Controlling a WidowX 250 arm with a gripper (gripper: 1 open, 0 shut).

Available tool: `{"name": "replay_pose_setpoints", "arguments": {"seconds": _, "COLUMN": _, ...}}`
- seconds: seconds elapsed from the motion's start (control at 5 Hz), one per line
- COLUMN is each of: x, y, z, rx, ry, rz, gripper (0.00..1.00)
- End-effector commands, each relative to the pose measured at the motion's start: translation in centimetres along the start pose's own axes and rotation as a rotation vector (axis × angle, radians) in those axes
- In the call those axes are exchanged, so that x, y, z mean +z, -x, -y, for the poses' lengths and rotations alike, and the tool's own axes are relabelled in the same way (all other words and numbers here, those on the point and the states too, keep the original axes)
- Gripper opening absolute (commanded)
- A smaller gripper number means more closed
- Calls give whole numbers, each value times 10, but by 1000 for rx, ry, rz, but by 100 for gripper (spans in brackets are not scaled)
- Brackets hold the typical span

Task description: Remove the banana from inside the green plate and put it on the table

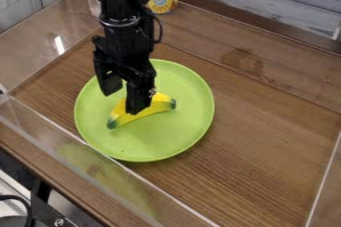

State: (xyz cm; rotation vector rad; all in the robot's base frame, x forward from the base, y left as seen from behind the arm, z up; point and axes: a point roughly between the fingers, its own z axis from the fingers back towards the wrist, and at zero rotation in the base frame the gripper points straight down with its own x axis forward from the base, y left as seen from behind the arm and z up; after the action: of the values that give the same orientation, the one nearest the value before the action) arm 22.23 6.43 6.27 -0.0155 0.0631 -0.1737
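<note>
Wood-grain counter [253,131]: wide-open pincer [120,84] hangs empty over the banana [143,109] lying in the green plate [114,136]; closing off-centre could squirt the smooth toy sideways.

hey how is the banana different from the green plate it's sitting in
The banana is yellow, curved and narrow; the green plate is lime green, round and much wider. The banana lies partly hidden behind the open jaws; the plate shows almost fully. Both look like smooth glossy plastic.

The small yellow banana [144,110] is lying inside the lime-green plate [180,136], near its middle. The plate is sitting flat on the wood-grain tabletop [266,121].
</note>
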Motion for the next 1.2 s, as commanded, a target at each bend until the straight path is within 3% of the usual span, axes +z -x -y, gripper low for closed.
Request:
{"name": "replay_pose_setpoints", "arguments": {"seconds": 0.0, "x": 5, "y": -4, "z": -7, "rx": 14, "ry": -15, "rz": 29, "gripper": 100}}
{"name": "replay_pose_setpoints", "arguments": {"seconds": 1.0, "x": 4, "y": -19, "z": -19, "rx": 36, "ry": -24, "rz": 67, "gripper": 100}}
